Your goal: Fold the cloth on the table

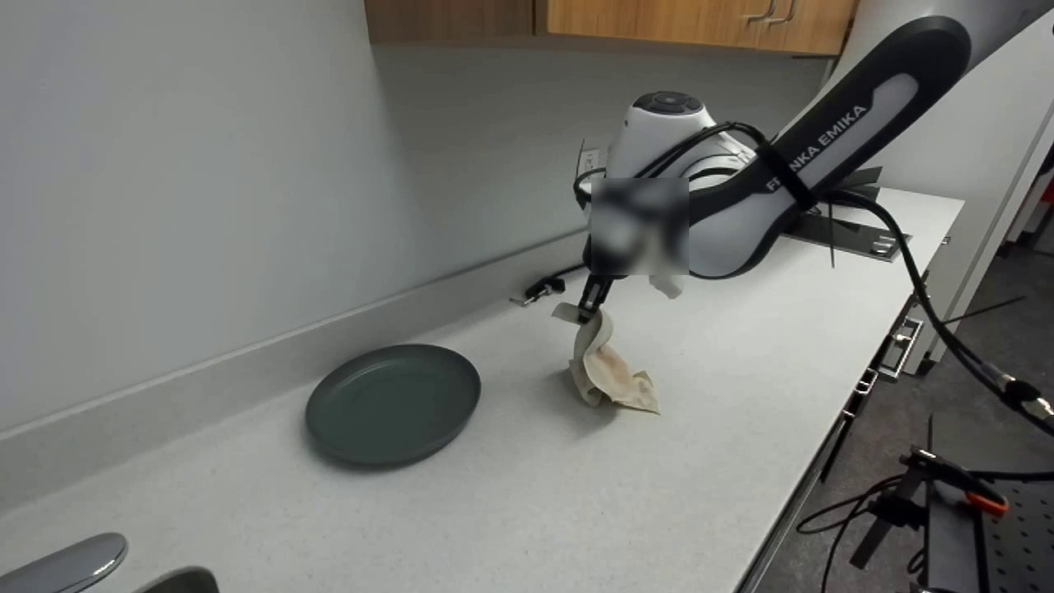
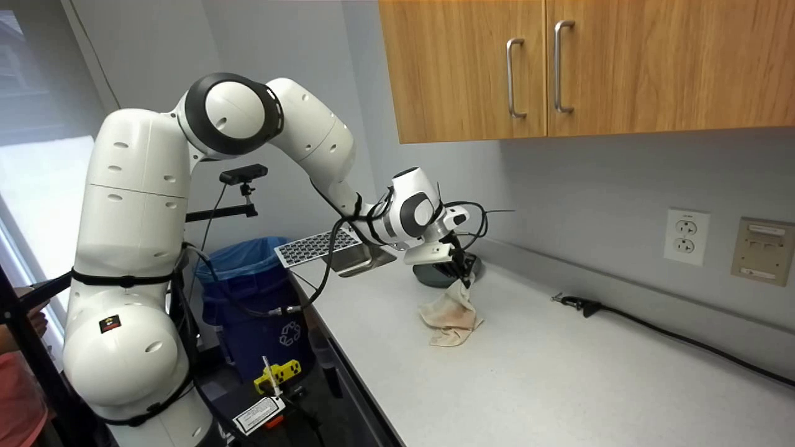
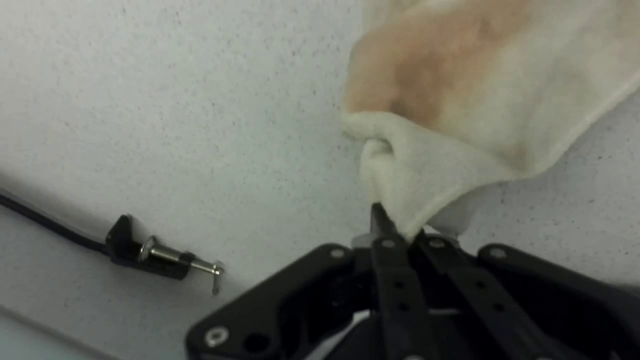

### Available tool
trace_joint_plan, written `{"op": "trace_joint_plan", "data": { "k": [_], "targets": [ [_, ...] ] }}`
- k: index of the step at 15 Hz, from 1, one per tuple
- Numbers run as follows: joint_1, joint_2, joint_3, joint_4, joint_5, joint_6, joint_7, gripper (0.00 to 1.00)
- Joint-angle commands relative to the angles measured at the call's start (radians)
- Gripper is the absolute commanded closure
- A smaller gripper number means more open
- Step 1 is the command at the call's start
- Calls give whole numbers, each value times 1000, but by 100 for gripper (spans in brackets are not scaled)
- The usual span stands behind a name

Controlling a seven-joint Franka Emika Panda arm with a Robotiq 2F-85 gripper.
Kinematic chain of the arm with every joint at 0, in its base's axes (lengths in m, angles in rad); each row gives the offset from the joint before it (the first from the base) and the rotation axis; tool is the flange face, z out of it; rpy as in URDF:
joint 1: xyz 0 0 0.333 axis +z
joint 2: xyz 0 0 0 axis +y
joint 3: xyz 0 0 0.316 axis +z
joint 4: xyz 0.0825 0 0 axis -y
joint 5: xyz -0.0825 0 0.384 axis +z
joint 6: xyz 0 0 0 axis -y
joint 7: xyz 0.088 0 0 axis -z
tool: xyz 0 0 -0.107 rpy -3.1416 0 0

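Cloth [image 1: 609,375], cream-coloured and creased, is hanging from the tool [image 3: 407,237] over the bench [image 1: 494,527]. Fingers [image 3: 392,270] drawn together, the tool is pinching a gathered bit of fabric at the upper end, and in an exterior view a short flap [image 1: 565,312] is sticking out past the fingertips. Below the grip the cloth is hanging in folds and widening toward the bench; its lower part is appearing to rest there, though the exact line of contact is not showing clearly. In the wrist view an orange-brown stain [image 3: 425,80] is marking the fabric.

A dark green plate [image 1: 395,403] is lying on the bench, apart from the cloth, and in an exterior view the tool is partly hiding it. A black clamp [image 3: 150,266] is lying on the bench near the foot of the wall [image 1: 206,165], a black cord [image 3: 40,219] trailing from it. The arm [image 1: 823,148] is reaching over the bench, with a blurred patch covering part of it in an exterior view. In both exterior views wooden cabinets [image 2: 459,74] are hanging above the bench, and in one of them a blue bin [image 2: 248,316] is standing beside it.
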Motion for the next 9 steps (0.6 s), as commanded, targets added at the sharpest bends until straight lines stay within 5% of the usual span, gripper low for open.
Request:
{"op": "trace_joint_plan", "data": {
  "k": [1,9],
  "targets": [
    [-21,-81,1,-125,16,-20,10,99],
    [-50,-56,36,-177,69,-95,-13,99]
  ]
}}
